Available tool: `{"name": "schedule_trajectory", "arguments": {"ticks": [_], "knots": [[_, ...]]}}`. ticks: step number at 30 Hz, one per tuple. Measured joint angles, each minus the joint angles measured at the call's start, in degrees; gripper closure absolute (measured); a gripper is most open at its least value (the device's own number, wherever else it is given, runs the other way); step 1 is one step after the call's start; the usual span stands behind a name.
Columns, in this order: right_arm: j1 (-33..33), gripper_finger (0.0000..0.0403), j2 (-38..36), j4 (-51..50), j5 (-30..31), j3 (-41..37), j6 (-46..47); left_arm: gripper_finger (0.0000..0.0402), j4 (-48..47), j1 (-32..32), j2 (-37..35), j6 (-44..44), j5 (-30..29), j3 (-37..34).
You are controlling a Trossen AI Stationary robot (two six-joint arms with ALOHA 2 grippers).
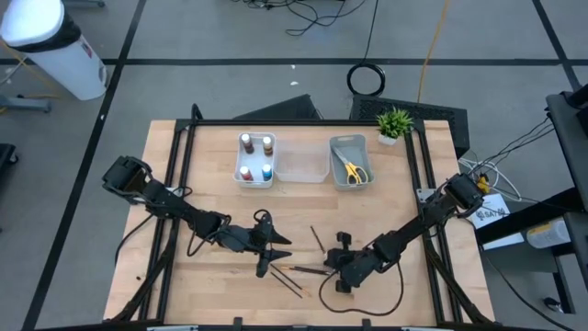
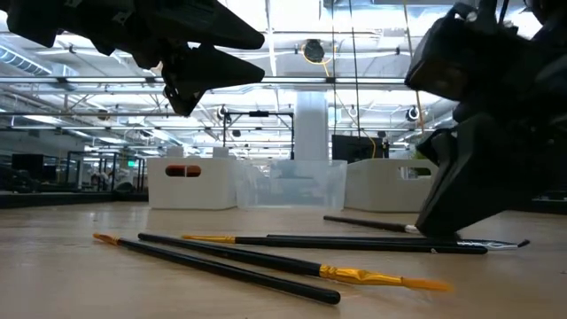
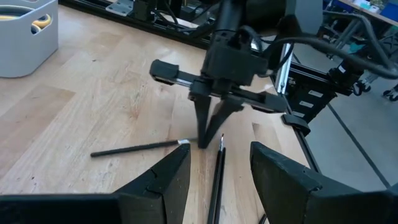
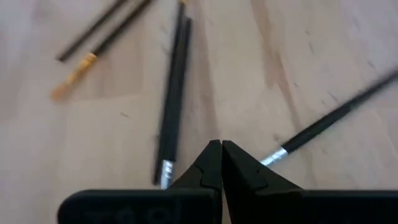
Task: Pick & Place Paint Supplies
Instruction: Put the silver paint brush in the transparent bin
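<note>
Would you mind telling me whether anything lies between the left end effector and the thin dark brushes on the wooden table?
Nothing visible does: the left end effector hangs open directly above the thin dark brushes, bare wood around them.

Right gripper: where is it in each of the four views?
High view: right gripper low centre, on the table among the brushes.
Low view: dark mass at right, tips down by a brush.
Left wrist view: centre, closed fingers pointing down.
Right wrist view: its own shut tips, bottom centre.
Shared landmark: that silver-ferruled brush.
</note>
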Motion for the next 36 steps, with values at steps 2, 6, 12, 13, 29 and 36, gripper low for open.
{"name": "schedule_trajectory", "arguments": {"ticks": [2, 6, 12, 13, 29, 36], "knots": [[0.0, 0.0403, 0.0, 0.0, 0.0, 0.0, 0.0, 0.0227, 0.0, 0.0, 0.0, 0.0, 0.0, 0.0], [-0.2, 0.0403, 0.0, 0.0, 0.0, 0.0, -0.2, 0.0227, 0.0, 0.0, 0.0, 0.0, 0.0, 0.0], [0.1, 0.0403, -2.5, -0.2, 3.0, 0.0, -0.6, 0.0227, -0.1, 0.0, 0.0, 0.0, 0.0, 0.0], [0.1, 0.0403, -3.0, -1.1, 3.6, 0.0, 0.2, 0.0227, 0.0, 0.0, 0.0, 0.0, 0.0, 0.0], [0.7, 0.0403, -4.2, -11.0, 3.0, 0.8, 8.8, 0.0227, -0.2, 0.0, 0.0, 0.0, 0.0, 0.0], [0.7, 0.0403, -3.2, -10.7, 2.7, 0.8, 8.8, 0.0227, -0.2, 0.0, 0.0, 0.0, 0.0, 0.0]]}}
